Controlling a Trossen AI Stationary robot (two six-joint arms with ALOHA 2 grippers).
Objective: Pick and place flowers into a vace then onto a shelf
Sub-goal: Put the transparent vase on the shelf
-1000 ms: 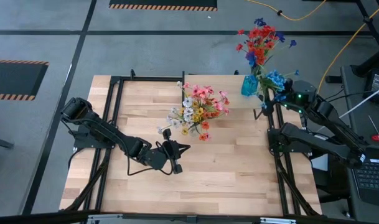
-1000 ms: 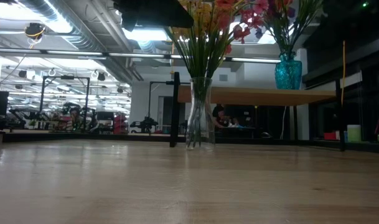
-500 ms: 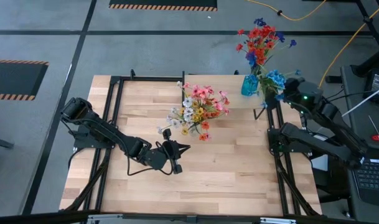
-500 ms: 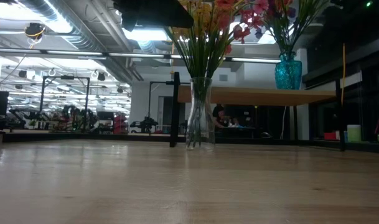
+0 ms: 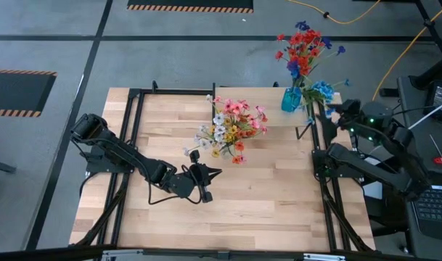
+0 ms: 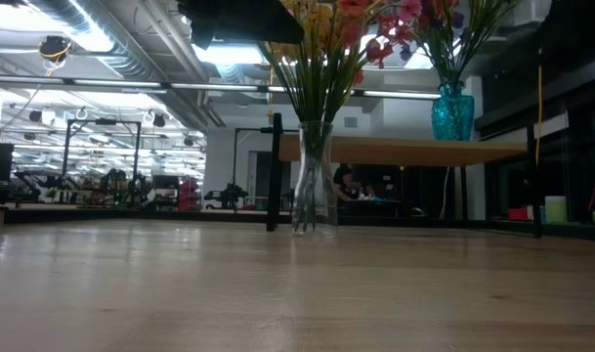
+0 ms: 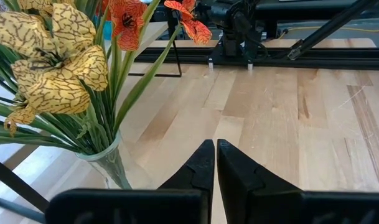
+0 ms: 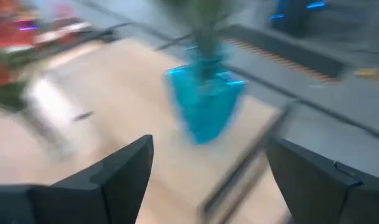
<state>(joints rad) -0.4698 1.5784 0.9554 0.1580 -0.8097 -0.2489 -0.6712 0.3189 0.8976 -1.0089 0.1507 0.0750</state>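
A clear glass vase (image 6: pixel 314 181) of pink, white, yellow and orange flowers (image 5: pixel 231 127) stands on the tabletop, in front of the shelf's left post. A blue vase (image 5: pixel 291 99) of red and blue flowers (image 5: pixel 304 47) stands on the raised pale wood shelf (image 6: pixel 404 152) at the far right. My right gripper (image 5: pixel 335 110) is open and empty, to the right of the blue vase (image 8: pixel 205 109), which shows ahead between its fingers and apart from them. My left gripper (image 5: pixel 206 177) is shut and empty over mid-table, near the clear vase (image 7: pixel 111 165).
Black frame rails run along the table's left and right sides (image 5: pixel 130 145). Bare butcher-block tabletop (image 5: pixel 264 196) lies toward the near edge. The shelf's thin black posts (image 6: pixel 274 171) stand at the far side.
My right gripper has drawn back from the blue vase toward the table's right edge. The blue vase has stayed upright on the shelf.
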